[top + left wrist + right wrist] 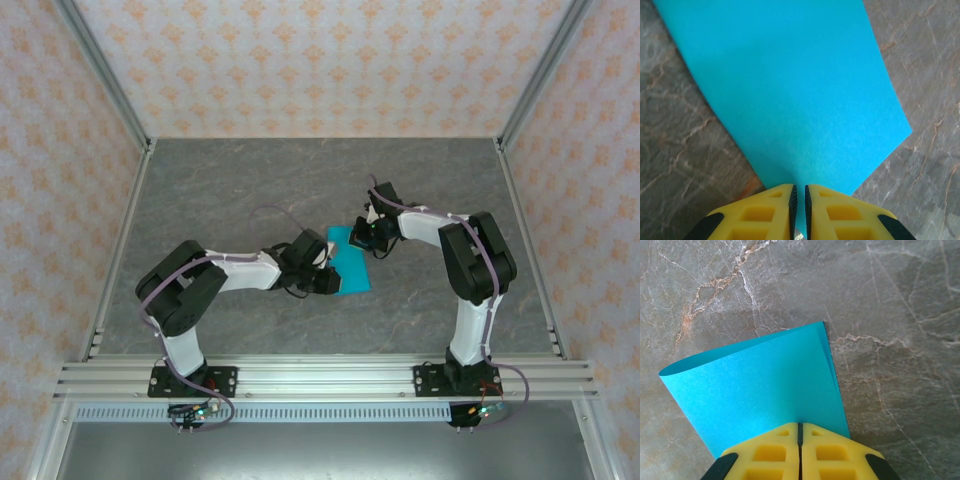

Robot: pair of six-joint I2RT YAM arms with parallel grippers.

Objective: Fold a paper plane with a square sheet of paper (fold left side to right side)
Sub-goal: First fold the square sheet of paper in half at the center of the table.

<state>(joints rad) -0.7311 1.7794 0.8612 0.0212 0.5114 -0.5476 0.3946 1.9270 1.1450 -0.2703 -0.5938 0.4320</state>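
One pinch on the paper (352, 266): left gripper (799, 192) is part open over it, right gripper (800, 427) is clamped on the doubled layers. Line the edges up flush before you press the crease. Paper sits mid-table (250, 180), cyan, bent over loosely, and the fold looks soft.

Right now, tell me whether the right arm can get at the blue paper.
Probably yes: the right arm is on the blue paper, its jaws shut on one edge. The left arm is part open over the paper and does not block it. Bare table surrounds the rest.
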